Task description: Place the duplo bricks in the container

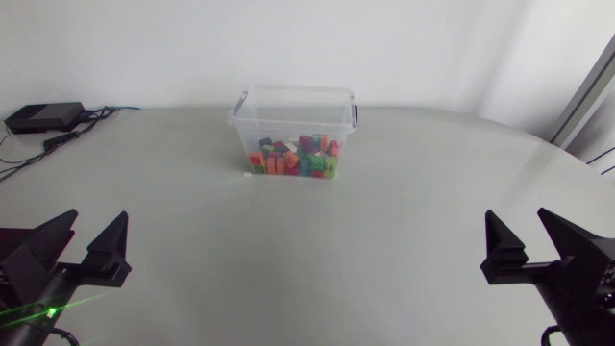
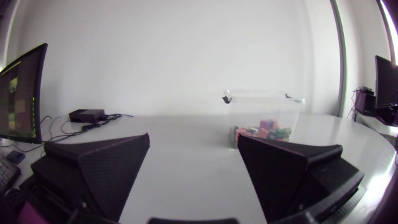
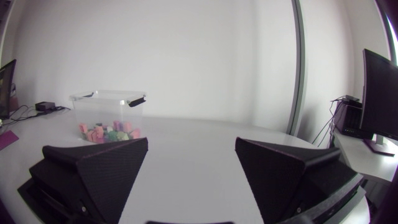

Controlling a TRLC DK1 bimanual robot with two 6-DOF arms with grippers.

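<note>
My left gripper hangs well above the near left of the grey table, its two wedge fingers spread wide with nothing between them; in the left wrist view the same gripper frames bare tabletop, with the container ahead and a little to its right; at the far left corner lies a flat black box with cables trailing from it; near the far middle of the table stands the clear plastic container, upright and open-topped, a dark clip on its right end; the duplo bricks lie heaped on its floor, orange, pink, green, purple and red, filling only the lower part; a tiny pale speck sits on the table just beside its near left corner, too small to tell what it is; my right gripper hangs over the near right, fingers likewise parted and holding nothing; from its wrist view the container and its bricks stand ahead and well to the left.
</note>
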